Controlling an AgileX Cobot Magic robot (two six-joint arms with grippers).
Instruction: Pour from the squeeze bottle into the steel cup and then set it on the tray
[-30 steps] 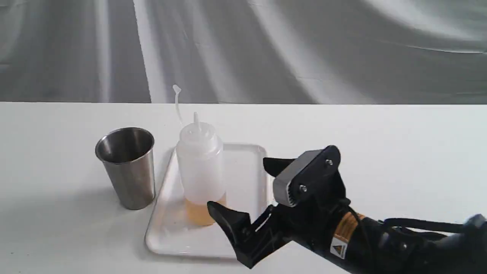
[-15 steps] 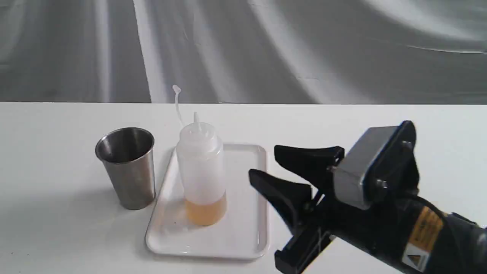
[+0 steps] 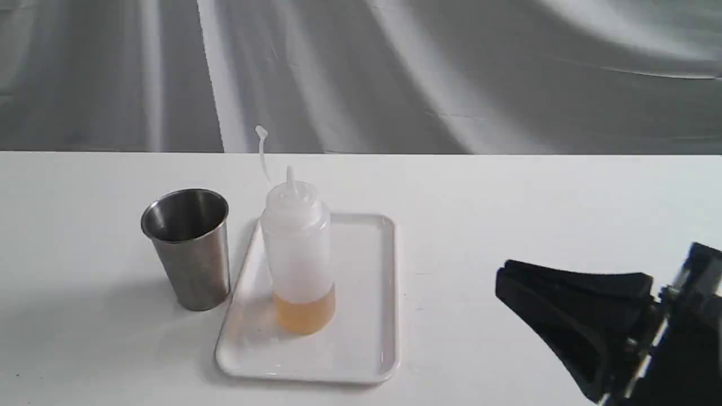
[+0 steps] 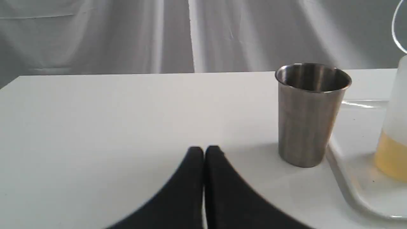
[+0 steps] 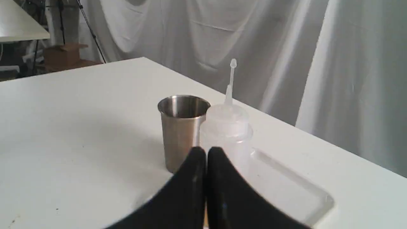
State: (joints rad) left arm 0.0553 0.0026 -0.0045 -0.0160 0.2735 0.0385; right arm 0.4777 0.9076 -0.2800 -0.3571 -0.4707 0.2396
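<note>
Near the counter's (image 3: pixel 507 197) front right corner we are pressing our right jaws together on nothing, well apart from the tray (image 3: pixel 361 361). We are also pressing our left jaws together, empty, well short of the cup (image 3: pixel 192 254). The bottle (image 3: pixel 296 248) is standing upright on the tray, and the cup is standing just beside it, toward the counter's left edge.

right gripper (image 3: pixel 503 281) | is retreating rightward, clearing the squeeze bottle (image 3: pixel 296 242) and the tray's (image 3: pixel 369 361) near-right corner | jaws are closing from wide open to pressed together, empty
</note>
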